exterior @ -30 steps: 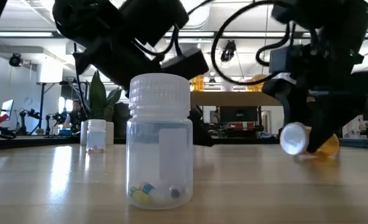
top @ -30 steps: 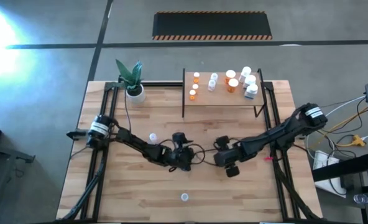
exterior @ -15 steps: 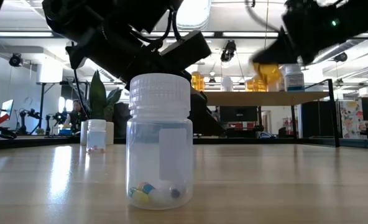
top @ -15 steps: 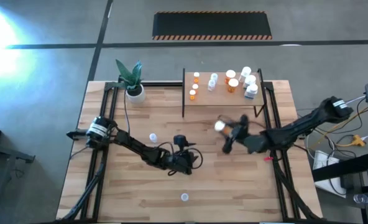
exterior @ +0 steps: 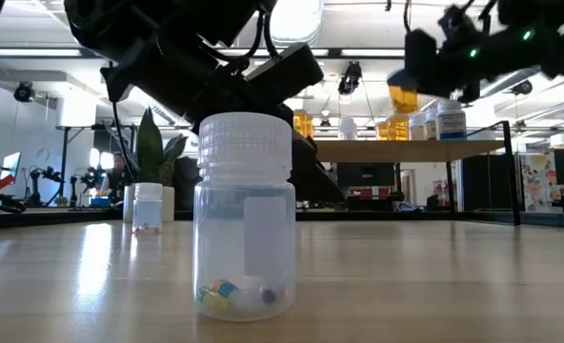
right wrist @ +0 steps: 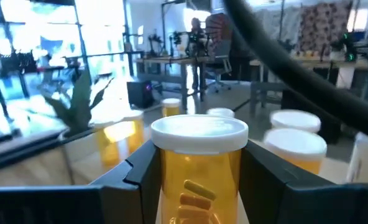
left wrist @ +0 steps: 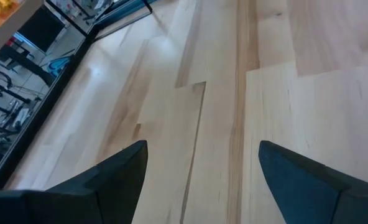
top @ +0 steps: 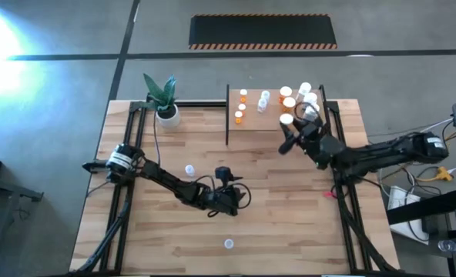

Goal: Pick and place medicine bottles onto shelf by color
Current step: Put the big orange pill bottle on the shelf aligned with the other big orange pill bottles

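Overhead down on table [top: 135, 231]; low level; two wrist close-ups

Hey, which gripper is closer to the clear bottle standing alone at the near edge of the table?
The left. The left gripper hangs open just behind the clear bottle, mid-table. The right gripper is far off at the shelf, shut on an orange bottle.

The right hand [top: 287, 121], gripping an orange bottle [right wrist: 198, 168], is hanging over the shelf [top: 253, 125], where standing bottles [top: 306, 95] are crowding the far right part and smaller ones [top: 241, 106] are lining the left side; bare board is lying between the groups. Black posts [top: 227, 115] are fencing the shelf's edges. On the desk [top: 290, 223], the left hand [top: 226, 201] is sitting mid-desk with fingers apart over bare wood. A clear bottle [top: 229, 244] near the front edge, another [top: 189, 169] and a plant pot [top: 167, 115] are standing well apart.
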You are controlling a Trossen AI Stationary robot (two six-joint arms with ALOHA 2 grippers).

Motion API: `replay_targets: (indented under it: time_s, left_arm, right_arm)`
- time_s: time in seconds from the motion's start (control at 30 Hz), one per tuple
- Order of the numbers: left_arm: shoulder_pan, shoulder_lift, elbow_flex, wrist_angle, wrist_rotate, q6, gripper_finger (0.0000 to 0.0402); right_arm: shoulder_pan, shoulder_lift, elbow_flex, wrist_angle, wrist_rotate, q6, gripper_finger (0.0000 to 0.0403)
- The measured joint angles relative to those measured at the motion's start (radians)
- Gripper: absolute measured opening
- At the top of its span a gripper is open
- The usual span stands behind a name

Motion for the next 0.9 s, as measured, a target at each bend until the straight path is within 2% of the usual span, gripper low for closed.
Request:
replay_targets:
  time_s: [0.07,0.2,0.53,0.9]
  left_arm:
    - [0.000,-0.001,0.000,0.002,0.000,0.005,0.0290]
    - [0.000,-0.002,0.000,0.000,0.000,0.010,0.0290]
    - [0.001,-0.003,0.000,0.001,0.001,0.008,0.0290]
    - [0.001,-0.003,0.000,0.006,0.001,0.006,0.0290]
  right_arm:
    - [-0.065,0.020,-0.028,0.058,-0.040,0.034,0.0157]
    - [-0.129,0.046,-0.065,0.122,-0.044,0.050,0.0156]
    - [-0.148,0.096,-0.085,0.125,-0.042,0.050,0.0167]
    - [-0.165,0.231,-0.011,0.133,-0.034,0.021,0.0179]
